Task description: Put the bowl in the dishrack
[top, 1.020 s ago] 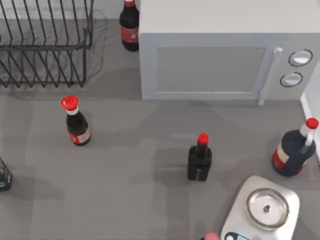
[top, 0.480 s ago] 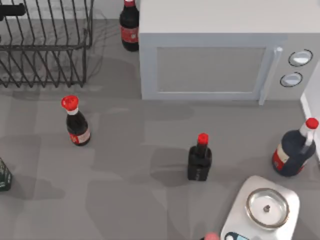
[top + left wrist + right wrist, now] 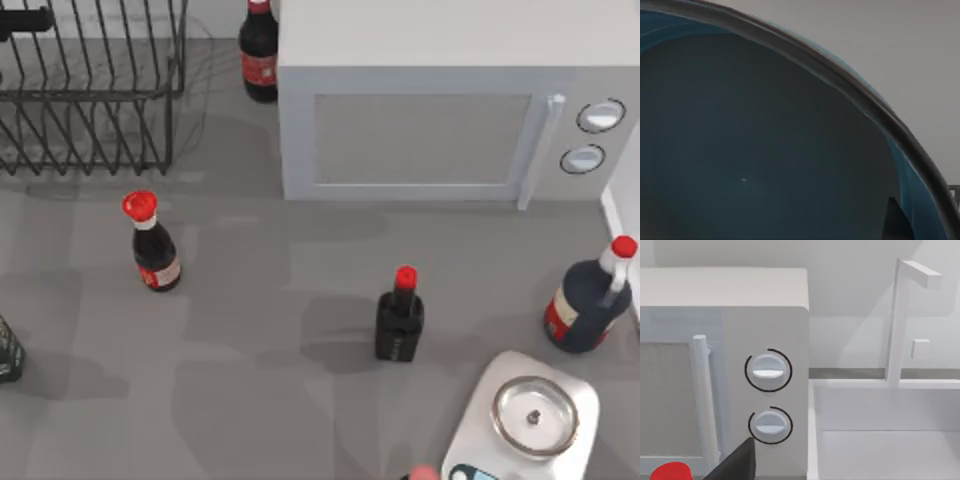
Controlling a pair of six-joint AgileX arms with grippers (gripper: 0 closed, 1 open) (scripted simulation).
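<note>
Bowl (image 3: pixel 765 150) sat hard against left wrist camera, presumably carried by left pincer, grip state not discernible; dishrack (image 3: pixel 90 100) occupied upper left of top view, bowl's target

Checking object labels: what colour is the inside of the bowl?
Glossy teal-blue inside the bowl, with a darker rim; the left wrist view shows it best.
</note>
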